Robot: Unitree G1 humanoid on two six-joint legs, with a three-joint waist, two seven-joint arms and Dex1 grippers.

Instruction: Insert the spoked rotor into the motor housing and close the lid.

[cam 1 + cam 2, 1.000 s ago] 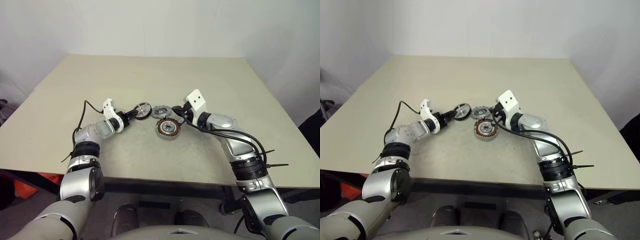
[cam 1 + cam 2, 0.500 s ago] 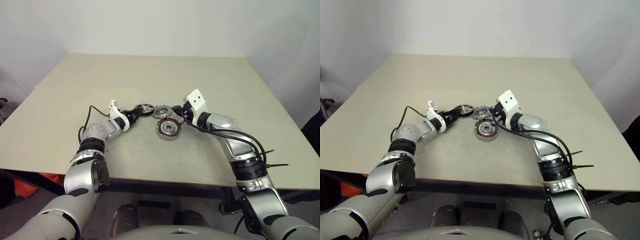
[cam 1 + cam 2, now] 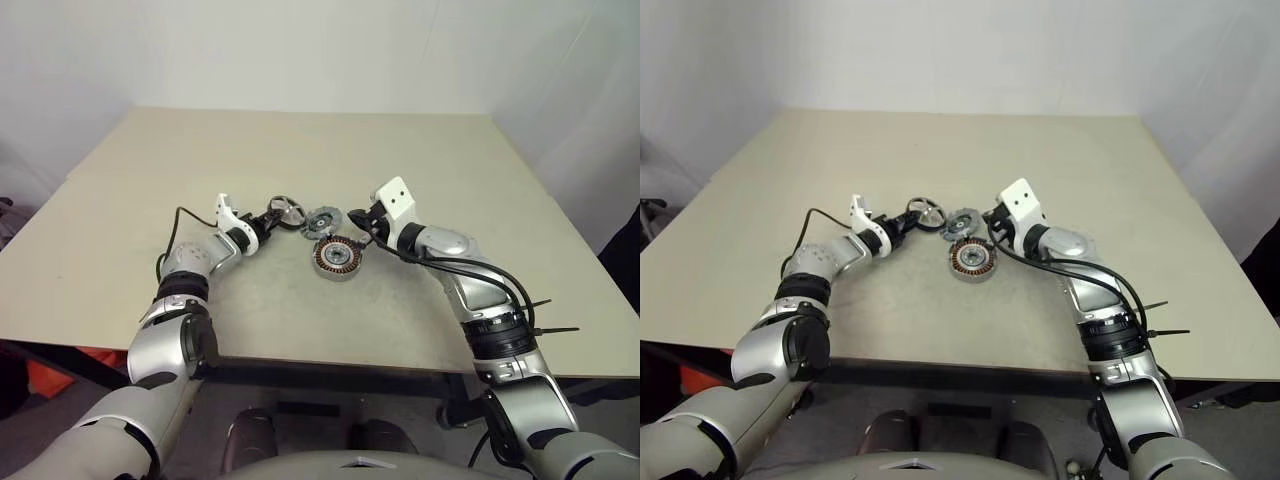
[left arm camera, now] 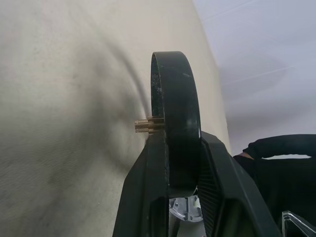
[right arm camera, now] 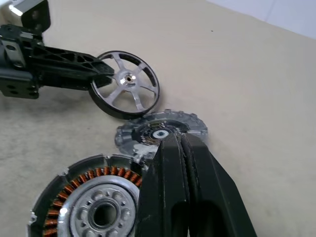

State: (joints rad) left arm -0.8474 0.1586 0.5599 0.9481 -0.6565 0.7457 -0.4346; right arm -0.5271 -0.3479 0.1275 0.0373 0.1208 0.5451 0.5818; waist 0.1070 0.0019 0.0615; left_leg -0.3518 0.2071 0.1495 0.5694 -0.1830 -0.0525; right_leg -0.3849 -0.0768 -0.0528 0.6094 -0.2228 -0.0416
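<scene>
I am clamping my left gripper [image 3: 271,217] on the dark rim of the silver spoked rotor [image 5: 126,90], holding it tilted on edge, left of the grey notched lid [image 5: 160,133]. The round copper-wound motor housing [image 3: 338,257] sits nearer on the beige table [image 3: 300,150]. My right gripper [image 3: 352,218], fingers together, is hovering over them.

Silver-spoked, dark-rimmed spoked rotor [image 5: 127,84], copper windings inside grey motor housing [image 5: 89,207], grey notched lid [image 5: 160,132], beige table [image 3: 450,180]

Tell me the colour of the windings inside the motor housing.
Copper-orange windings ring a pale silver hub inside the motor housing, clearest in the right wrist view.
</scene>
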